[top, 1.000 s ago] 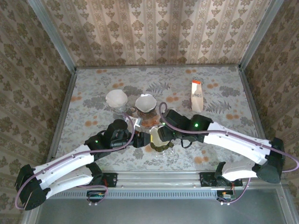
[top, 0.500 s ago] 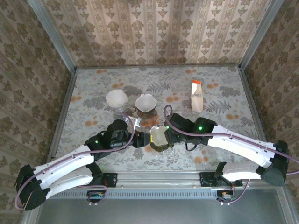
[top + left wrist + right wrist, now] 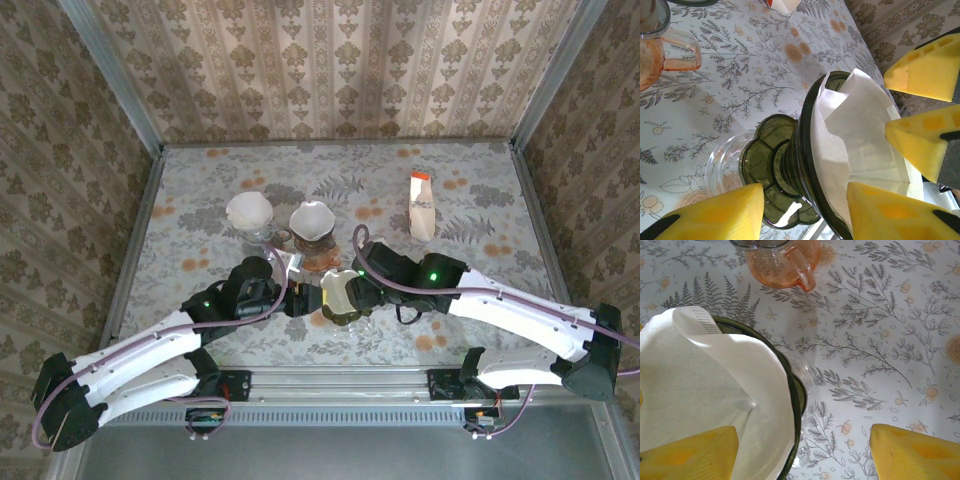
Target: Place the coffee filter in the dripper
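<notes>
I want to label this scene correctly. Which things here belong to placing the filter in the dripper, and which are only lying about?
Belonging to the job:
- coffee filter, already sitting in the cone
- green dripper

Only lying about:
- orange glass jug
- white cone further back
- small carton on the right

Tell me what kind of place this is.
Probably a staged robot test cell, not a real kitchen: wallpaper panels in a metal frame surround a floral tablecloth holding coffee gear such as a green dripper with a paper filter.
</notes>
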Motion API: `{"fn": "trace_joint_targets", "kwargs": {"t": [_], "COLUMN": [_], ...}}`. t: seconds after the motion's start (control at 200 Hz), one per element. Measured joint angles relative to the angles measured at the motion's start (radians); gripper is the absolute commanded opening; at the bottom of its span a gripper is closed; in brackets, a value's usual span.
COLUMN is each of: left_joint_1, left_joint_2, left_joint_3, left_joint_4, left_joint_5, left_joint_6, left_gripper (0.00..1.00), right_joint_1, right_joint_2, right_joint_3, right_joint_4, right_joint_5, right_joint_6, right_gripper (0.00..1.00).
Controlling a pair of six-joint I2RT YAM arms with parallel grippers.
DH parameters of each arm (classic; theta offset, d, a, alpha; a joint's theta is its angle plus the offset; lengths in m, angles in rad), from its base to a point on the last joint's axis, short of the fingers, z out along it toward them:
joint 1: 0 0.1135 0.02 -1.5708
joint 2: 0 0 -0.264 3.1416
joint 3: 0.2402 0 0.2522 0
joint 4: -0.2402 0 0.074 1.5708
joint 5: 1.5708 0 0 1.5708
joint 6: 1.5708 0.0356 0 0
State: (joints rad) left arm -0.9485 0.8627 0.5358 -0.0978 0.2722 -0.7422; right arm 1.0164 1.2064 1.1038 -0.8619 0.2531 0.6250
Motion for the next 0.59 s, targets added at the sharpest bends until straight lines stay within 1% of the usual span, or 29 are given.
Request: {"fn": "trace_joint_targets", "kwargs": {"t": [0.105, 0.305, 0.595], "left_joint_1": [0.0, 0.0, 0.0], "left_joint_2": [0.0, 0.0, 0.0], "left_joint_3": [-0.002, -0.002, -0.004], "left_joint_4": [0.0, 0.0, 0.001], "left_joint_5": [0.0, 0.0, 0.0], "left_joint_6": [0.0, 0.0, -0.007], "left_gripper": [0.49, 0.49, 0.49], "right_joint_1": [0.001, 0.001, -0.029], "right_joint_2": [0.015, 0.117, 0.216], "right_joint_3": [0.001, 0.047, 0.074], "right_joint_4": [0.002, 0.011, 0.043], "right_joint_5": [0.0, 0.001, 0.0], "right_joint_6": [-0.01, -0.031, -0.053], "right_gripper": [0.74, 0.74, 0.74]}}
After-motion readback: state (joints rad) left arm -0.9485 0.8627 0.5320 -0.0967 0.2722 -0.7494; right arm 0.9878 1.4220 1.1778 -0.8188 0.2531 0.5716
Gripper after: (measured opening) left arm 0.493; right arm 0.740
